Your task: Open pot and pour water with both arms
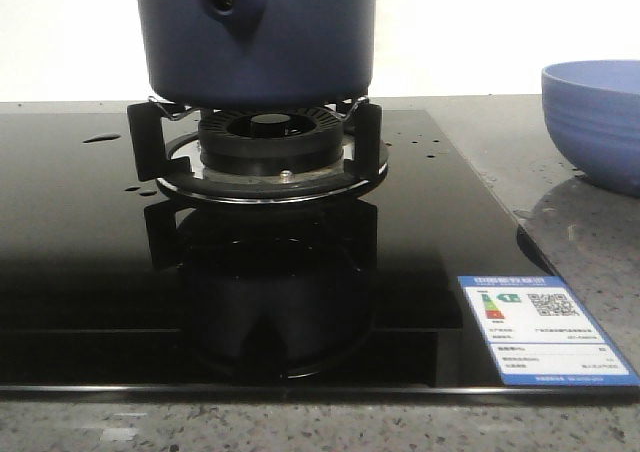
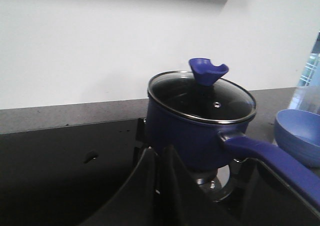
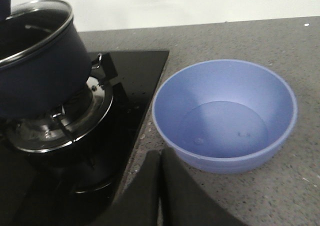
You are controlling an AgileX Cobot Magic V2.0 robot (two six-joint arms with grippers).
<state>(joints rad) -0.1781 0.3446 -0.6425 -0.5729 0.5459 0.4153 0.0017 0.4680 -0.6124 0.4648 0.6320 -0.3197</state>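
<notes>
The dark navy pot (image 1: 255, 37) stands on the gas burner (image 1: 262, 150) of the black glass hob, its handle stub with a round hole facing the front camera. In the left wrist view the pot (image 2: 187, 131) carries a glass lid (image 2: 202, 98) with a blue knob (image 2: 207, 71), and its blue handle (image 2: 272, 161) points toward me. My left gripper (image 2: 159, 153) is shut and empty, short of the pot. My right gripper (image 3: 160, 158) is shut and empty, between the hob edge and the periwinkle bowl (image 3: 225, 116). Small water drops (image 1: 100, 138) lie on the hob.
The periwinkle bowl (image 1: 595, 122) stands on the grey speckled counter to the right of the hob. An energy label sticker (image 1: 545, 327) is on the hob's front right corner. A white wall runs behind.
</notes>
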